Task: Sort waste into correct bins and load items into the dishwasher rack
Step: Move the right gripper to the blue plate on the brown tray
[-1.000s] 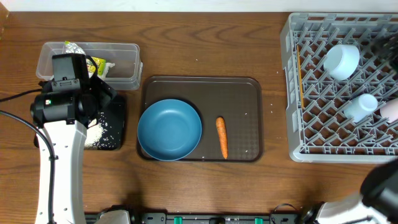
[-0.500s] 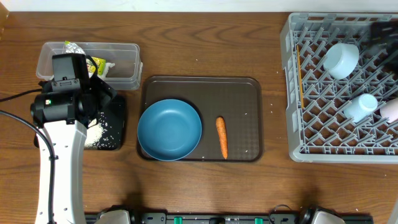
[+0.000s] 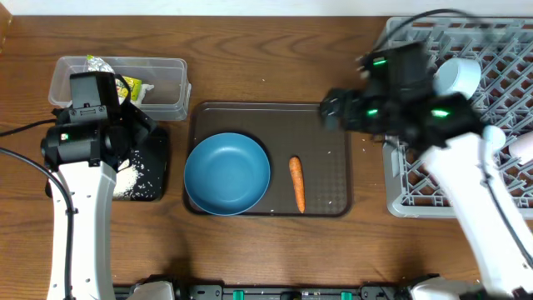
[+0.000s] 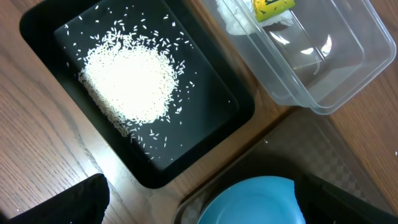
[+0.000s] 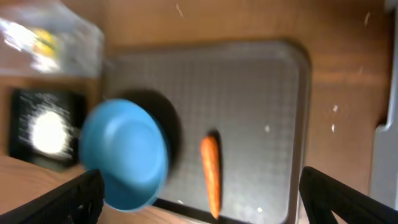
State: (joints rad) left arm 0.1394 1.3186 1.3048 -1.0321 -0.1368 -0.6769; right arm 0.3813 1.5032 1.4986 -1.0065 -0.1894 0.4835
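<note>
A blue dish (image 3: 226, 173) and an orange carrot (image 3: 296, 183) lie on the brown tray (image 3: 325, 133). White rice (image 3: 125, 179) lies in the black tray (image 3: 156, 162). The yellow-green wrapper (image 3: 112, 71) lies in the clear tub (image 3: 162, 83). My left gripper (image 3: 140, 125) is open and empty above the black tray; its wrist view shows the rice (image 4: 127, 81) and the dish's rim (image 4: 255, 202). My right gripper (image 3: 333, 110) is open and empty above the brown tray's far right; its blurred wrist view shows the carrot (image 5: 211, 168) and the dish (image 5: 124, 155).
The grey dishwasher rack (image 3: 391, 125) stands at the right and holds pale cups (image 3: 456, 77) (image 3: 491, 137). My right arm crosses the rack's left wall. The rack's edge (image 5: 385, 143) shows in the right wrist view.
My right arm has swung in from the upper right, passed over the rack and now hangs over the brown tray's far right. The left arm has not moved.
</note>
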